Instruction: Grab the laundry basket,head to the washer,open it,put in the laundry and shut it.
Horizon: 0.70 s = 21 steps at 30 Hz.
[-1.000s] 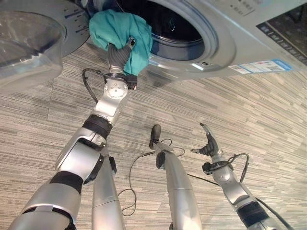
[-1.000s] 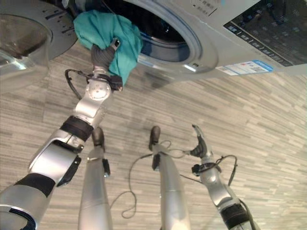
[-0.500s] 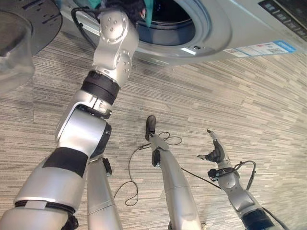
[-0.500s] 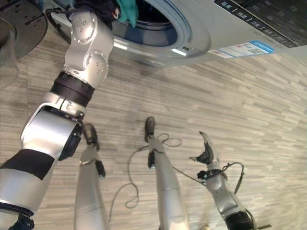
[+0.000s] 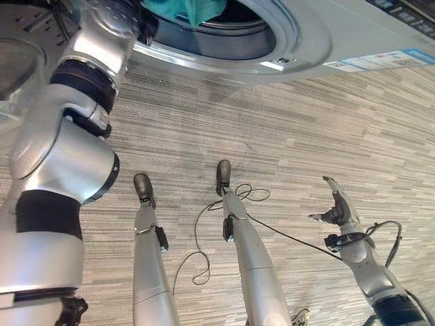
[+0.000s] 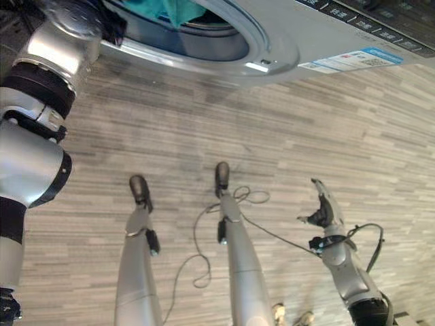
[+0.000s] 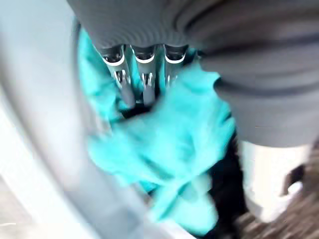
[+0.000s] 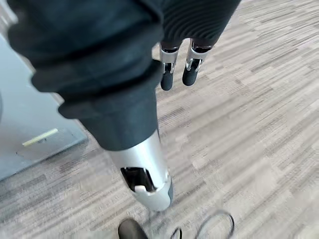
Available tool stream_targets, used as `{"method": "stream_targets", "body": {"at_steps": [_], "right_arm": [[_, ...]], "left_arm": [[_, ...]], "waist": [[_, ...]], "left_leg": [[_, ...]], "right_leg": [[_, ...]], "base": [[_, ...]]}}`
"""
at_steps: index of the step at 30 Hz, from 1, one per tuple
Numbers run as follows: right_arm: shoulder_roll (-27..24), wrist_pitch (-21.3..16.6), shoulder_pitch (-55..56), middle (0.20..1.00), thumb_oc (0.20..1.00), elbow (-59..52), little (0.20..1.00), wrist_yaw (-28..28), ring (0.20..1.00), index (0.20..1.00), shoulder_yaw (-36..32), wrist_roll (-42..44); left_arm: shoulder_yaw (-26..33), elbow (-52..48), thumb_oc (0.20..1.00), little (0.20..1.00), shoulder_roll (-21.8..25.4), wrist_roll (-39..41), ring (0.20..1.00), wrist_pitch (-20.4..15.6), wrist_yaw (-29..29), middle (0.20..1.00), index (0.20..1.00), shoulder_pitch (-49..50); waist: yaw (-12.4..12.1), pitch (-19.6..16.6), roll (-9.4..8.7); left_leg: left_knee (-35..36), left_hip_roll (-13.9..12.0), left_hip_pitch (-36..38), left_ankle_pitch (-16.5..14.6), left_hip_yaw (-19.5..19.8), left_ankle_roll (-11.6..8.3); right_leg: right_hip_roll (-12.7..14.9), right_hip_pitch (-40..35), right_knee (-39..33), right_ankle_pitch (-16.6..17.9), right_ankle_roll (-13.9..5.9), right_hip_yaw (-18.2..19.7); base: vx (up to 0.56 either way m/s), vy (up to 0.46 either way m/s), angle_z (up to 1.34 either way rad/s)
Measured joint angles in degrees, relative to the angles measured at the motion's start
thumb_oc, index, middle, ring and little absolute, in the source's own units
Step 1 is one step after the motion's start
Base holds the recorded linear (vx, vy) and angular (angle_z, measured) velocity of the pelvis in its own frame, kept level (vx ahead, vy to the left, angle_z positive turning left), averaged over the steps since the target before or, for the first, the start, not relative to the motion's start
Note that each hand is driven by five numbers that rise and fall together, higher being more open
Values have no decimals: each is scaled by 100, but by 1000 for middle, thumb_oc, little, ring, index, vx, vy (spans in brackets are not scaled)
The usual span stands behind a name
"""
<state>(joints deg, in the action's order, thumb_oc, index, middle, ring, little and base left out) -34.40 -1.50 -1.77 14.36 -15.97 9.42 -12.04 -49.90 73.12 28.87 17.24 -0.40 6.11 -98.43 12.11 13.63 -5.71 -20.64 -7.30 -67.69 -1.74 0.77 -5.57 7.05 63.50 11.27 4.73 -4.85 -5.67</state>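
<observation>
Across the top of both eye views runs the washing machine [image 5: 340, 34], its round opening [image 5: 224, 37] gaping at upper centre and its swung-open door [image 5: 20, 61] at the upper left edge. Inside that opening, at the very top of the frame, lies the teal garment [image 5: 187, 8], with the left arm reaching up along the left side into the drum. By the left wrist view, the left hand [image 7: 144, 74] has its fingers [image 7: 123, 84] opening over the teal cloth and releasing it, and a fold hangs close to the pale rim [image 7: 55, 164] of the opening.

Low at the right of the frame, the right hand [image 5: 334, 210] hangs over the striped floor [image 5: 306, 122] with fingers loosely spread, holding nothing.

The main risk looks like the cloth: if the hand lets go too near the rim, the hanging fold could drape over the lip or slip out to the floor, and the door would then trap it. A withdrawing hand could also drag the garment back out if the fingers stay hooked in it
</observation>
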Motion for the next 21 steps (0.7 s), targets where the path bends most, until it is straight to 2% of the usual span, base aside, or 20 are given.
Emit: {"method": "stream_targets", "body": {"at_steps": [3, 5, 9, 11, 14, 16, 18, 21], "right_arm": [[-2, -2, 11, 1000, 1000, 38, 1000, 6, 1000, 1000, 142, 5], [-9, -2, 8, 1000, 1000, 291, 1000, 11, 1000, 1000, 431, 45], [7, -12, 60, 1000, 1000, 301, 1000, 42, 1000, 1000, 606, 117], [-1, 2, 46, 1000, 1000, 274, 1000, 98, 1000, 1000, 593, 193], [0, -1, 67, 1000, 1000, 246, 1000, 112, 1000, 1000, 558, 225], [4, 0, 56, 1000, 1000, 254, 1000, 104, 1000, 1000, 546, 226], [5, -11, 50, 1000, 1000, 219, 1000, 82, 1000, 1000, 539, 223], [19, 0, 15, 1000, 1000, 244, 1000, 54, 1000, 1000, 526, 220]], "left_arm": [[260, -78, 1000, 1000, -263, 42, 1000, 22, -67, 1000, 1000, 79], [704, -209, 1000, 1000, -856, 355, 1000, 10, 2, 1000, 1000, 201], [857, -519, 1000, 1000, -1429, 824, 1000, -80, 62, 1000, 1000, 317], [921, -814, 1000, 1000, -1811, 1332, 1000, -118, 313, 1000, 1000, 357], [935, -1085, 1000, 1000, -1725, 1504, 1000, -299, 619, 1000, 1000, 372], [1061, -1958, 1000, 1000, -1785, 1649, 1000, -543, 1066, 1000, 1000, 712], [1074, -2454, 1000, 1000, -1769, 1402, 1000, -761, 1241, 1000, 1000, 1067], [782, -2530, 1000, 1000, -1690, 577, 1000, -711, 1272, 1000, 1000, 1593]], "waist": [[-2, 0, 0], [4, -2, -4], [72, -4, -6], [119, -4, -6], [77, -4, -6], [-26, -4, -6], [-76, -4, -6], [-140, -4, -6]], "left_leg": [[216, 45, 149, 87, -1, -2], [442, 107, 282, 207, -3, 18], [490, 159, 257, 221, -14, 38], [495, 192, 250, 221, -70, 40], [477, 215, 256, 221, -134, 42], [485, 240, 259, 220, -136, 42], [485, 264, 292, 221, -139, 43], [482, 326, 538, 221, -157, 45]], "right_leg": [[40, -94, -89, 36, -6, -11], [89, -258, -303, 124, -28, -83], [132, -265, -386, 176, -66, -91], [164, -262, -458, 226, -91, -57], [193, -241, -468, 246, -105, 23], [219, -237, -474, 249, -111, 29], [246, -276, -500, 255, -119, 32], [305, -532, -554, 275, -150, 53]], "base": [[-14, -14, 9], [-6, -6, 12], [-5, 30, 4], [-10, 62, -1], [-10, 49, -2], [-25, 79, 2], [-33, 78, 4], [-25, 52, 2]]}}
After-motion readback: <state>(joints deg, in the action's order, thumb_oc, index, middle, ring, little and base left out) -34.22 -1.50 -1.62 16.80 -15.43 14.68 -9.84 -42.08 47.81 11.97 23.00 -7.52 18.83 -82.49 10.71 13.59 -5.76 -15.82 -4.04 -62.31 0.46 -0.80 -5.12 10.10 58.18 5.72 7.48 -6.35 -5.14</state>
